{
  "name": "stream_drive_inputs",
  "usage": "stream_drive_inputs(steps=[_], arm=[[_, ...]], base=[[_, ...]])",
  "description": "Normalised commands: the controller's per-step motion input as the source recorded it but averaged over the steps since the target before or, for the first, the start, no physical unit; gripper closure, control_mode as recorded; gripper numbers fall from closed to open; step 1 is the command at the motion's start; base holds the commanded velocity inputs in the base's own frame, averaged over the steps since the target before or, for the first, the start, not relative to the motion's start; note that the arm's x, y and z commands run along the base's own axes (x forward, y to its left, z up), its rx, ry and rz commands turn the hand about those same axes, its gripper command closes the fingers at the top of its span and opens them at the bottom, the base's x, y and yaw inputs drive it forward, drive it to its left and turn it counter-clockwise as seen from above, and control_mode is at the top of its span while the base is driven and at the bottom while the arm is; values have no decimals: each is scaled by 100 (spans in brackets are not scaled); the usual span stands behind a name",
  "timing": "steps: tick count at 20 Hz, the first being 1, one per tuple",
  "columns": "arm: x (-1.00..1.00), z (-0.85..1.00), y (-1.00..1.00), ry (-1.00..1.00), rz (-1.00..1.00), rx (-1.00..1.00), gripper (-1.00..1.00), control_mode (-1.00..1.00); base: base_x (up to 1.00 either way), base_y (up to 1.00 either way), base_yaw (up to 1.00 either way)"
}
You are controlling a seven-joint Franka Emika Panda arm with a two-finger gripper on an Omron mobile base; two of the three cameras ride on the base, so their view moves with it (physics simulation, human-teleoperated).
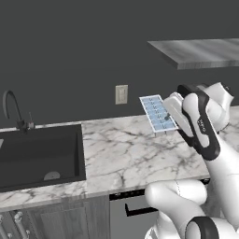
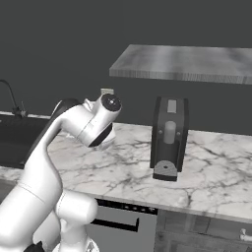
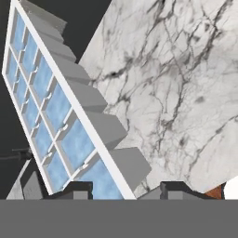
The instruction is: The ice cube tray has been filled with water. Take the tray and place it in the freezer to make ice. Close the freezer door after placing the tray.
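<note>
Hand view has my pincer (image 3: 120, 188) clamped on the ice cube tray (image 3: 60, 111), one dark finger tip either side of its near end, the tray running away from me up the frame. Its square cells hold the water (image 3: 76, 142), pale blue and a little glossy. Taking the sink (image 1: 39, 154) as my landmark: in the left base view the tray (image 1: 158, 113) is well to the right of it, lifted clear above the marble worktop (image 1: 130, 154) and tilted, with my hand at its right end. A wall socket (image 1: 121, 94) sits on the dark wall between sink and tray. Further right of the sink, a dark coffee machine (image 2: 169, 138) stands on the worktop beneath a grey shelf (image 2: 187, 63).
</note>
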Motion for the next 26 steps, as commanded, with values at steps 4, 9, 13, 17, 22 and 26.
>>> stream_drive_inputs(steps=[4, 9, 13, 17, 22, 26], arm=[[-30, 19, 2, -1, 7, 0, 100, -100], [-4, 17, 0, 7, 4, 0, 100, -100], [0, 16, 0, 9, 4, 0, 100, -100], [-1, 3, 0, 1, 5, 0, 100, -100], [-9, 0, 0, 0, 8, 0, 100, -100], [-21, 0, 0, 0, 9, 0, 100, -100]], base=[[0, 0, 0], [0, 0, 0], [0, 0, 0], [0, 0, 0], [0, 0, 0], [0, 0, 0]])
